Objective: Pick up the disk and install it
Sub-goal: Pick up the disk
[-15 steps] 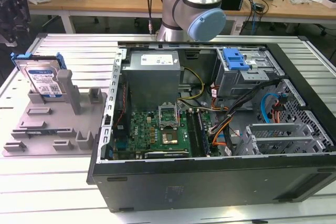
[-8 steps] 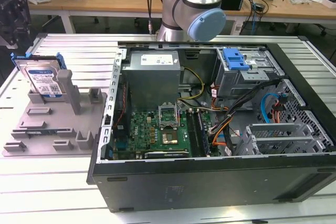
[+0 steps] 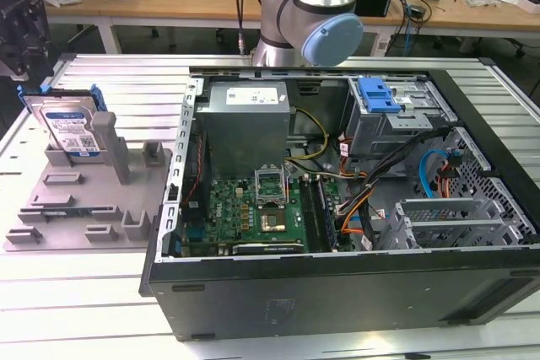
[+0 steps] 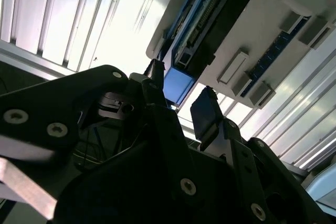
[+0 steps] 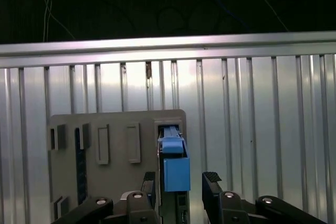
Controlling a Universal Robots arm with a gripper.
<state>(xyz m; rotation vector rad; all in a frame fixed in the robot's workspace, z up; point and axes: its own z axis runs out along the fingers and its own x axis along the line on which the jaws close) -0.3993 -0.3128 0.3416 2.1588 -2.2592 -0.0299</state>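
The disk (image 3: 71, 128) is a silver-grey drive with a white-and-blue label and a blue frame. It stands on edge in a slot of the grey holder plate (image 3: 89, 208) at the exterior view's left. My gripper (image 3: 21, 61) hangs as a dark shape just above it, at the picture's edge. In the first wrist view the disk (image 5: 174, 167) appears edge-on, with my open gripper (image 5: 181, 186) over it, one dark finger (image 5: 211, 184) to either side of the blue frame. In the second wrist view the gripper (image 4: 179, 98) is also apart from the disk (image 4: 210, 22).
An open computer case (image 3: 337, 276) lies at the exterior view's right, with a green motherboard (image 3: 261, 208), a grey power supply (image 3: 245, 120) and a drive cage bearing a blue latch (image 3: 377, 94). The arm's base (image 3: 308, 6) stands behind it. The table (image 3: 101, 292) is ribbed metal.
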